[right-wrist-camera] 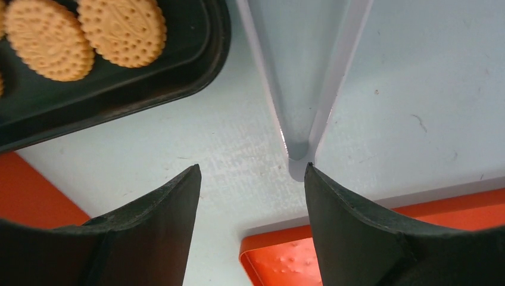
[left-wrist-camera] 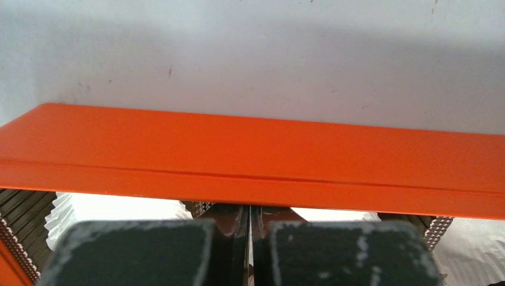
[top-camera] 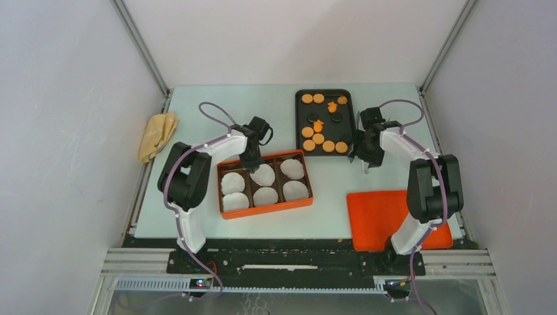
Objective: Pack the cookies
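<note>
While flat on the tray (top-camera: 303, 115), cookies (top-camera: 318, 138); left pincer (left-wrist-camera: 250, 233) closed, right pincer (right-wrist-camera: 251, 169) spread, empty.

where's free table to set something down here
Free: far-left corner, between the yellow cloth and black tray; the near strip before the orange box; the gap between box and orange lid. Crowded: right of the tray, by the right gripper, and the box's far wall, at the left gripper.
</note>
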Controlling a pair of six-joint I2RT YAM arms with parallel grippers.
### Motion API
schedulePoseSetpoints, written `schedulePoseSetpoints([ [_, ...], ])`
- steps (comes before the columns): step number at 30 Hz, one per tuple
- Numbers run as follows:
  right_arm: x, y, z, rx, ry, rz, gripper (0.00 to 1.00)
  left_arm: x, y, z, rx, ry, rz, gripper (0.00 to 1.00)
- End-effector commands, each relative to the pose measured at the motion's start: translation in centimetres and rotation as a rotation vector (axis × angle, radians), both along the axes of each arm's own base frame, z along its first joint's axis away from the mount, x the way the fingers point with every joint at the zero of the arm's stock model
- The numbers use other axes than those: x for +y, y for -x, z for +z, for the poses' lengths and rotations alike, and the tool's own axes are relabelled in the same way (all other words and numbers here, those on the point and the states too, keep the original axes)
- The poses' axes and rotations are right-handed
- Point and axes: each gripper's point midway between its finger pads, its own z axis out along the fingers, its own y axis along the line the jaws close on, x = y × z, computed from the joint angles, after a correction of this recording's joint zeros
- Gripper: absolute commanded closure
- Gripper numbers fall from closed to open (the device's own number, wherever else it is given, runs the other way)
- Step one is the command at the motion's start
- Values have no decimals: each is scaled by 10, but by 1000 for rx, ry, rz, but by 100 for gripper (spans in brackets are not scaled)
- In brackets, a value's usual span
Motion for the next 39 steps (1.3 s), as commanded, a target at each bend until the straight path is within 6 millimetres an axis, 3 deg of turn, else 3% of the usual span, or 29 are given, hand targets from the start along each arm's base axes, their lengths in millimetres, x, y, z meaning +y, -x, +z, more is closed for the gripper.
schedulePoseSetpoints([
  [1, -11, -2, -4, 19, 58, -40, 28, -13, -10, 17, -66, 55, -83, 100],
  [5, -21, 4, -14, 59, 95, -57, 28, -31, -11, 29, -97, 77, -147, 100],
  [10, -43, 18, -26, 112, 122, -111, 28, -32, -15, 38, -120, 67, -171, 100],
  [18, -43, 11, 10, -9, 97, -120, 27, -45, -13, 61, -157, 132, -214, 100],
  [25, -32, 3, -10, 81, 92, -92, 27, -45, -2, 69, -154, 154, -219, 100],
  [29, -35, -3, -25, 122, 95, -105, 26, -38, 6, 83, -169, 141, -211, 100],
  [31, -41, -2, -31, 144, 97, -118, 26, -38, 9, 100, -211, 137, -218, 96],
  [35, -59, 1, -30, 151, 102, -167, 26, -39, 10, 139, -309, 164, -227, 78],
  [39, -74, 3, -22, 131, 111, -199, 26, -38, 12, 162, -364, 194, -223, 67],
])
